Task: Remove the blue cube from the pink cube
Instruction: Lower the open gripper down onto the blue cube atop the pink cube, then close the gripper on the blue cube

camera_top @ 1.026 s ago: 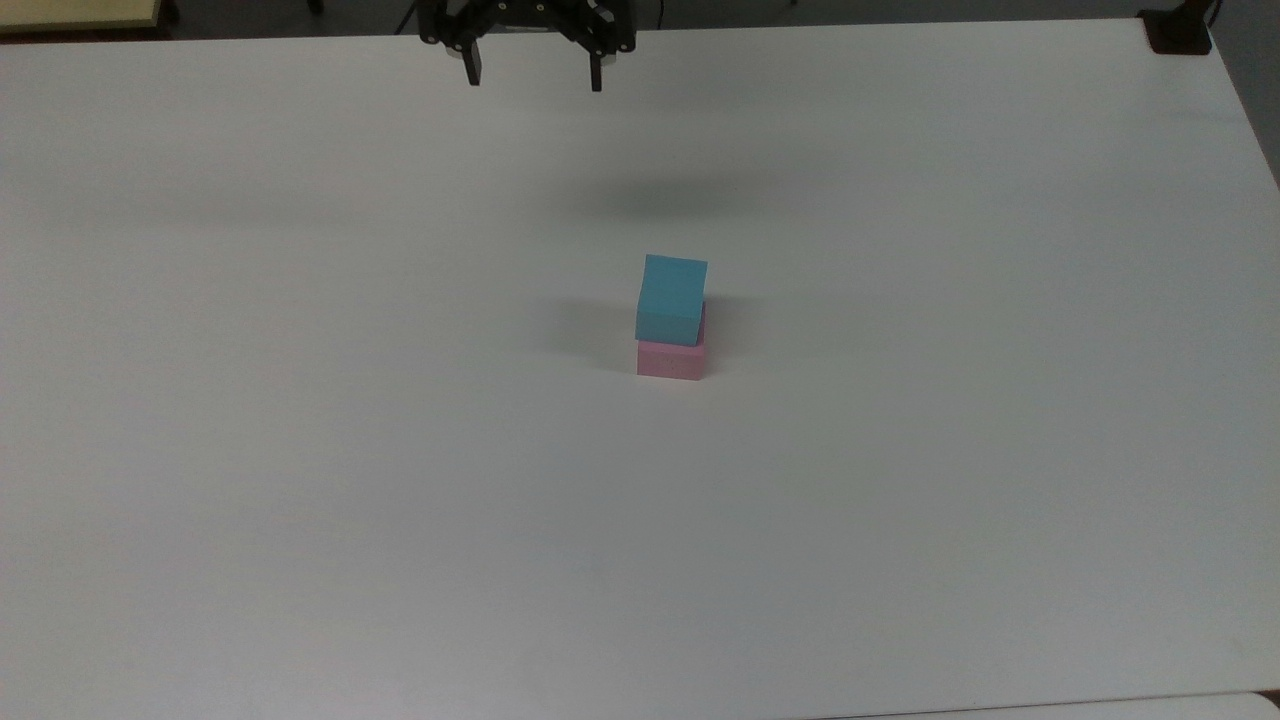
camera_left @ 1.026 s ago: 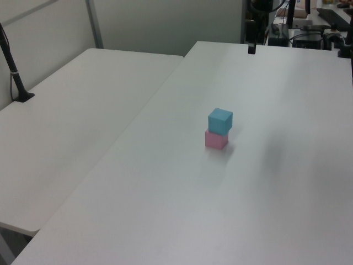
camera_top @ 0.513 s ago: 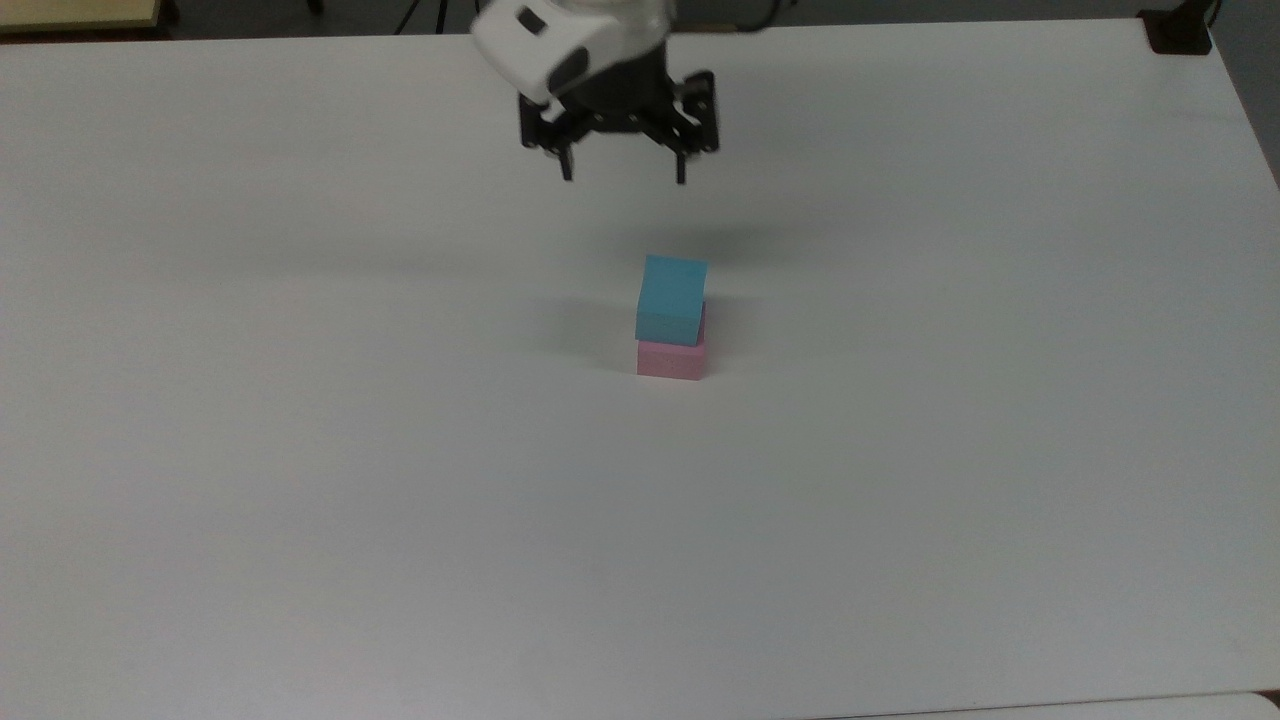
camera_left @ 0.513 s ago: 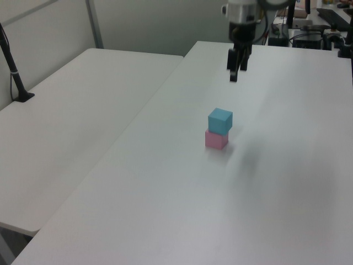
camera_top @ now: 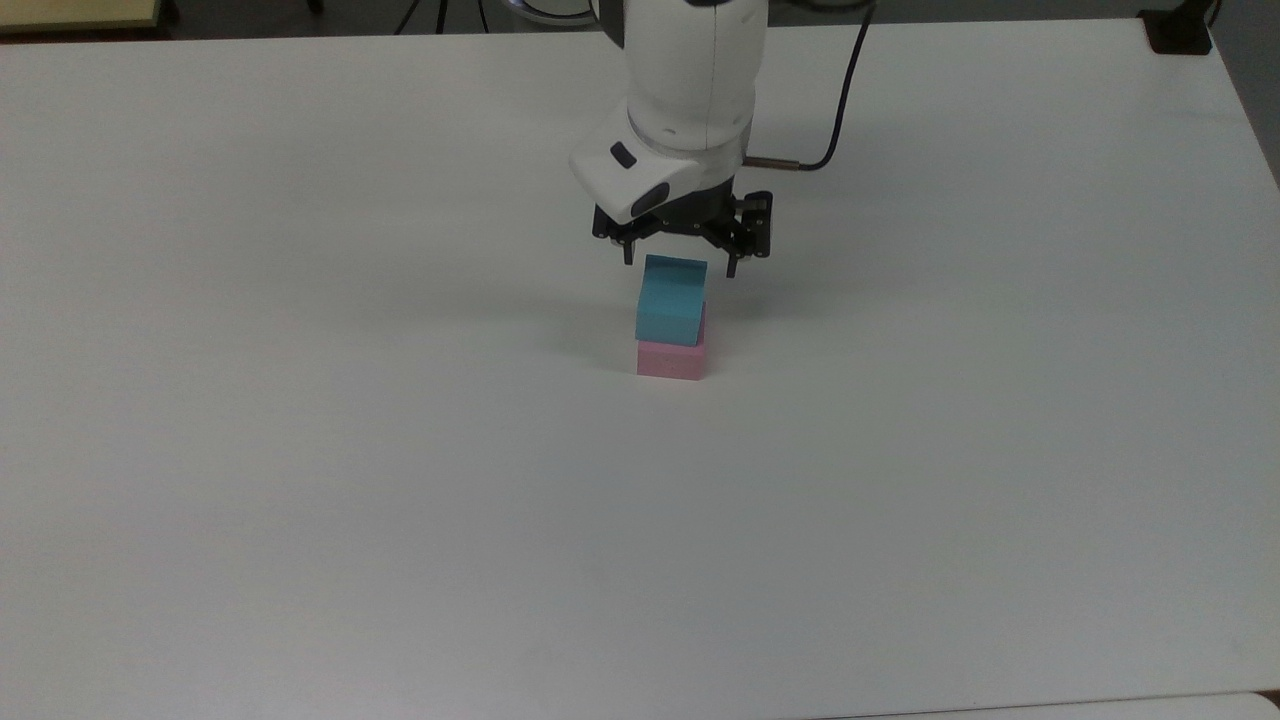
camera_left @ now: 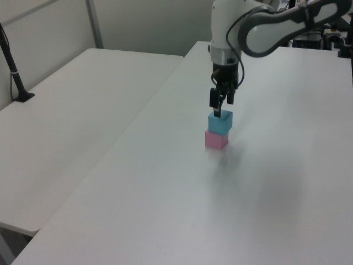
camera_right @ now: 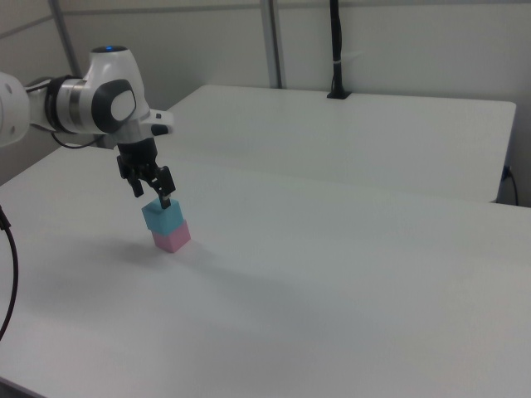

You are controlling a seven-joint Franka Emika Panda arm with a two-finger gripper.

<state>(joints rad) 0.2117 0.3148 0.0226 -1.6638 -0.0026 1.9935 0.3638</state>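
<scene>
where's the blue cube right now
The blue cube sits on top of the pink cube near the middle of the table in the top view, just under the open gripper.

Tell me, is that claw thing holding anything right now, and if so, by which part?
Nothing is held. The gripper is open just above the blue cube, fingers apart, and the blue cube sits on the pink cube.

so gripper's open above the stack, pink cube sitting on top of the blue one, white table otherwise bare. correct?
Not quite: the stack order is reversed. The blue cube sits on top of the pink cube, as the top view shows, and the left view agrees. The rest holds: the gripper is open just above the stack, and the white table carries nothing else.
</scene>
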